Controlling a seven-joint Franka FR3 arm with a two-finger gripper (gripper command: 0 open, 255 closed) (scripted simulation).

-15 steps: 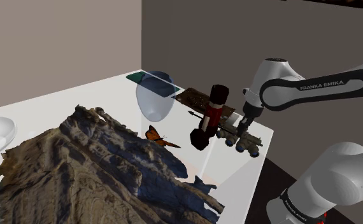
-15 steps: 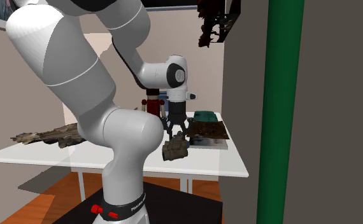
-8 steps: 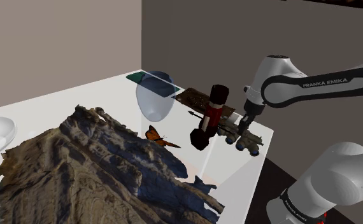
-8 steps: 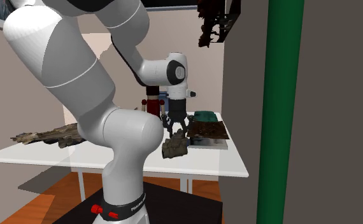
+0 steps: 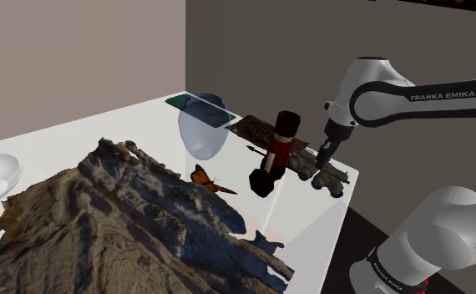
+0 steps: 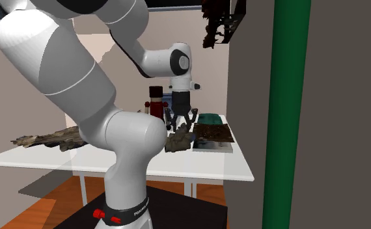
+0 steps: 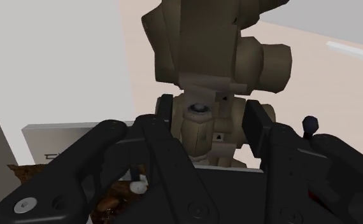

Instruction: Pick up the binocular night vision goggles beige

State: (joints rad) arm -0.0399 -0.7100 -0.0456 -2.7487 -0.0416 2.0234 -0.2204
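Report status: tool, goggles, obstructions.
Black two-finger tool shut on beige binocular night vision goggles. Load at white table's corner. Red-and-black nutcracker figure close beside.

Shoulder view: white surface [image 5: 53,134] in a room corner, with a beige wall [image 5: 78,42] toward the view's left and a dark grey wall [image 5: 253,50] behind and toward the right. Second exterior view: same surface on slim white legs [image 6: 83,188], above an orange-brown floor [image 6: 41,211] crossed by a grey shadow [image 6: 47,185]. Pale beige wall [image 6: 213,71] behind. Upright green post [image 6: 291,97] in the foreground, against a dark grey panel [image 6: 347,130] at the view's right. Soft, even light.
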